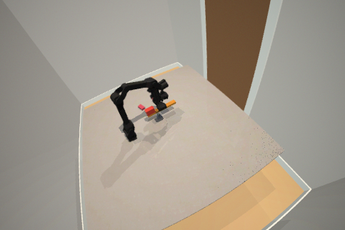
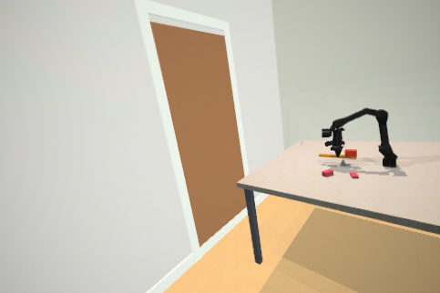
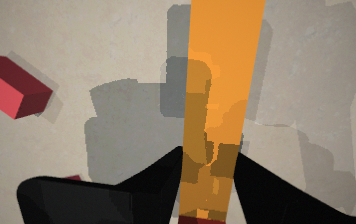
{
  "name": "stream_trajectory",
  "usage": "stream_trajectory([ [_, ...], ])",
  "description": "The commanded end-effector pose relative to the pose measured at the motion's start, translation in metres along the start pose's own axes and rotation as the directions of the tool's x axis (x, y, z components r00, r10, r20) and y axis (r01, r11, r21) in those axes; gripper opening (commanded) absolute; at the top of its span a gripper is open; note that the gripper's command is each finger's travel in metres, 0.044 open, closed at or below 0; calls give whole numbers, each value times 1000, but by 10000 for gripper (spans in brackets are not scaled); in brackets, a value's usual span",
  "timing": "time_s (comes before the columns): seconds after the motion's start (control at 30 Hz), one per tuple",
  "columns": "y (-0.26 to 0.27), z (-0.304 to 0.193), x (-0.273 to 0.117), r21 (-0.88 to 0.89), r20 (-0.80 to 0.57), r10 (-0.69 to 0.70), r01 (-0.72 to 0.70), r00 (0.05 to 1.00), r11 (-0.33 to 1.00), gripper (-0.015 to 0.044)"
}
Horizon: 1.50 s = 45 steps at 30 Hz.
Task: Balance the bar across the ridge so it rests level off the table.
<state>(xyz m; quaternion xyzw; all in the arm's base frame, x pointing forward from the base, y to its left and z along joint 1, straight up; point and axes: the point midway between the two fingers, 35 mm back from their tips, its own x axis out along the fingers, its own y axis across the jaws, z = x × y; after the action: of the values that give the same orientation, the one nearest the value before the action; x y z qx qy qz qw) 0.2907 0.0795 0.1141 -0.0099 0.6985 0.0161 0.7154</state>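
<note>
An orange bar [image 1: 171,103] [image 2: 326,156] [image 3: 225,60] is held about level above the table, with a red block [image 1: 149,111] [image 2: 351,153] [image 3: 202,220] on its end nearer the arm's base. My gripper [image 1: 161,107] [image 2: 338,156] [image 3: 207,155] is shut on the bar between the block and the far end. The small grey ridge [image 1: 159,118] [image 2: 342,163] stands on the table under the bar, a little toward the block's side of the fingers in the exterior view. I cannot tell if bar and ridge touch. The bar hides the ridge in the wrist view.
A loose red block [image 2: 327,173] [image 3: 24,92] lies on the table [image 1: 188,153] [image 2: 286,182] beside the bar. A smaller, flatter red block [image 1: 141,106] [image 2: 354,175] lies nearer the arm's base. The arm's shadows fall around the ridge.
</note>
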Motion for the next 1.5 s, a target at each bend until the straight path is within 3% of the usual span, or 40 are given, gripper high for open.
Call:
stream_trajectory([
  [0.0, -2, 0, 6, 10, 5, -2, 2, 1000, 1000, 0],
  [1.47, -4, 0, 14, 13, 5, -2, 2, 1000, 1000, 0],
])
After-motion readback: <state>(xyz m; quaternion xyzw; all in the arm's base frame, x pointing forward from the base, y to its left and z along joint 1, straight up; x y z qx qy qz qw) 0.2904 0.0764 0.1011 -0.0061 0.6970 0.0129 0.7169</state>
